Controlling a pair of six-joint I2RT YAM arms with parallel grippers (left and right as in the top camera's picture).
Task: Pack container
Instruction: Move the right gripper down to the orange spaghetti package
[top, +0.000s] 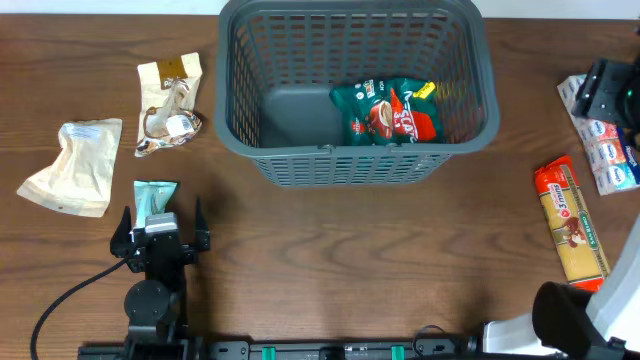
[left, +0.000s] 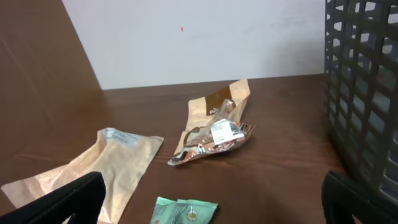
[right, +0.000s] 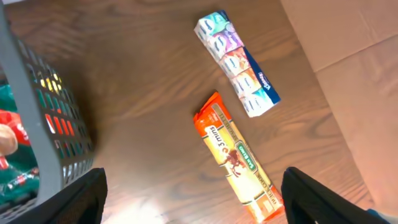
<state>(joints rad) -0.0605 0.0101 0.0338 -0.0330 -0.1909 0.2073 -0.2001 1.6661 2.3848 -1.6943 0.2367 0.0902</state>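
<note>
The dark grey slotted container (top: 350, 165) stands at the back middle of the table, with a green and red snack packet (top: 385, 112) lying in its right half. My left gripper (top: 160, 235) is open low over the front left, with a small teal packet (top: 155, 197) just ahead of its fingers; the left wrist view shows that teal packet (left: 185, 211) between the wide jaws. My right gripper (top: 608, 90) hangs open at the far right, above an orange packet (right: 239, 155) and a strip of tissue packs (right: 235, 62). Nothing is held.
A tan pouch (top: 70, 168) and a brown and white crumpled packet (top: 170, 105) lie left of the container. The orange packet (top: 572, 220) and tissue packs (top: 600, 140) lie by the right edge. The container's wall (left: 364, 93) rises close on the left gripper's right.
</note>
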